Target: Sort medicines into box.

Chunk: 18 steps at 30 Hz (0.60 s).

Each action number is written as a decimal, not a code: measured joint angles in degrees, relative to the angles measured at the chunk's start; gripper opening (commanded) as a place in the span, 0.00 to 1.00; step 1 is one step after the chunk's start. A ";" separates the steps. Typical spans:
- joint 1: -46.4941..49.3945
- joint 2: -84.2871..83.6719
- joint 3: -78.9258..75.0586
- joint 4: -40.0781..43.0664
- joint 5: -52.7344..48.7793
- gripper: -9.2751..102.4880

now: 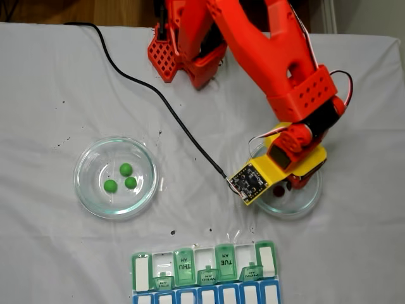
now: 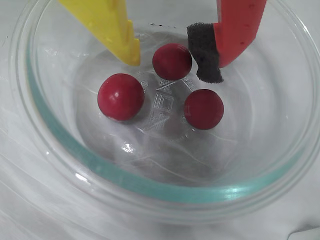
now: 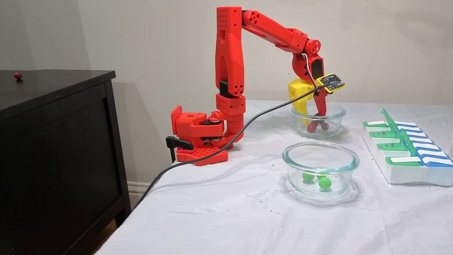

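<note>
Three dark red medicines lie in a clear glass dish. My gripper is open inside that dish. Its yellow finger and its red finger with the dark foam pad stand on either side of one red ball; the pad looks to touch it. The other two red balls lie loose nearby. Three green medicines rest in the left dish in a fixed view. The box lies at the front edge, with some green lids raised. In a fixed view the gripper reaches into the far dish.
A black cable runs across the white cloth to the wrist camera board. The arm's red base stands at the table's back. A black cabinet stands beside the table with one small red ball on top.
</note>
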 measured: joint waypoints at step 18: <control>-1.05 0.00 0.88 -0.88 0.26 0.08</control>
